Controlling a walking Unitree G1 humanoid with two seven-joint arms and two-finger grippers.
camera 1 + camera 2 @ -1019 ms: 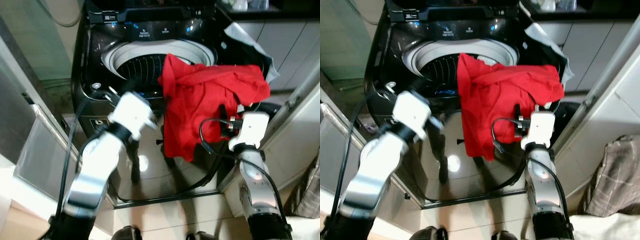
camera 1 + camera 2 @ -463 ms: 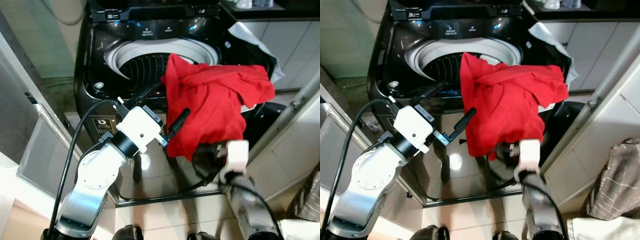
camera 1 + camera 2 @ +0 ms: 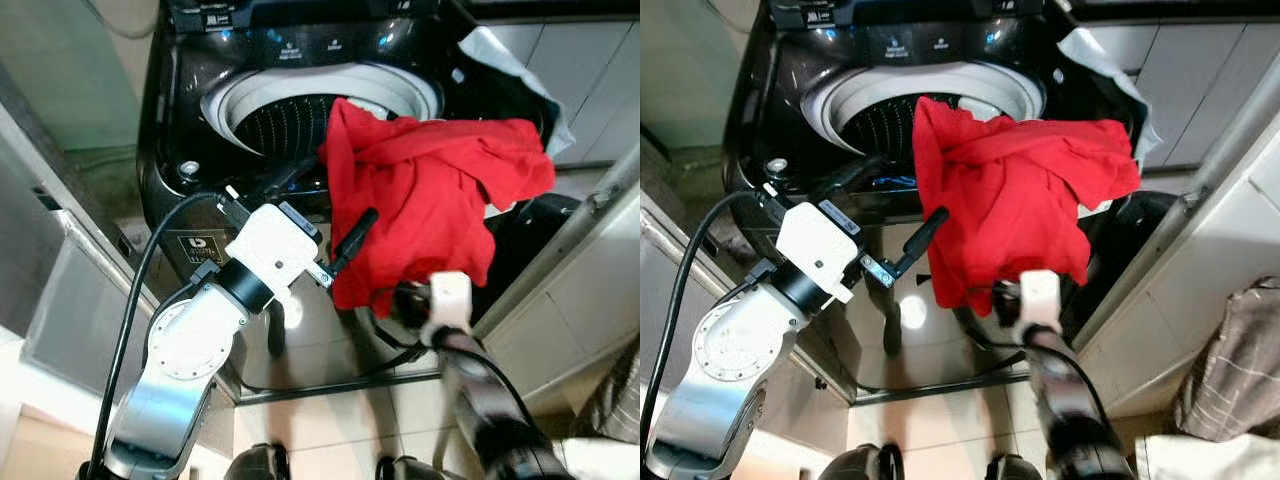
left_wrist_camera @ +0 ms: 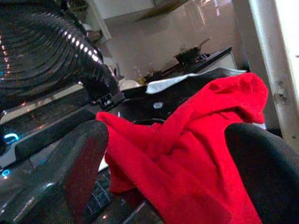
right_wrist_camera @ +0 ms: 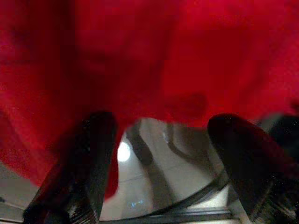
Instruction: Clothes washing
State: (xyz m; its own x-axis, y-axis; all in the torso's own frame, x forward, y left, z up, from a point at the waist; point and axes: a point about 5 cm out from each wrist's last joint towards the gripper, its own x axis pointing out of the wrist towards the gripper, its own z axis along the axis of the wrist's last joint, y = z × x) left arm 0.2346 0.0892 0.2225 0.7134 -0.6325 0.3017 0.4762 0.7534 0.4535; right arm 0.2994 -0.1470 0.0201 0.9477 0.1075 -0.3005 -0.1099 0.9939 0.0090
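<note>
A red garment [image 3: 430, 195] lies draped over the front right rim of the black top-loading washing machine [image 3: 190, 110]. One end rests at the open drum [image 3: 285, 125] and the rest hangs down the front. My left gripper [image 3: 322, 208] is open beside the garment's left edge. In the left wrist view its fingers [image 4: 84, 158] frame the red garment [image 4: 187, 154] without touching it. My right gripper [image 5: 163, 140] is open just under the hanging hem of the red garment [image 5: 154, 56], with nothing between its fingers [image 5: 88, 154]. Its white wrist [image 3: 447, 296] sits below the cloth.
A white cloth or sheet [image 3: 505, 55] lies on the washer's back right corner. A dark bin [image 3: 535, 235] stands to its right, against a white door panel [image 3: 590, 270]. A glass panel [image 3: 70, 300] stands to the left. The tiled floor [image 3: 330, 420] lies at my feet.
My right arm has dropped from beside the garment to below its hem. My left gripper has moved only a little, and its fingers still point at the garment's left edge. The garment stays draped.
</note>
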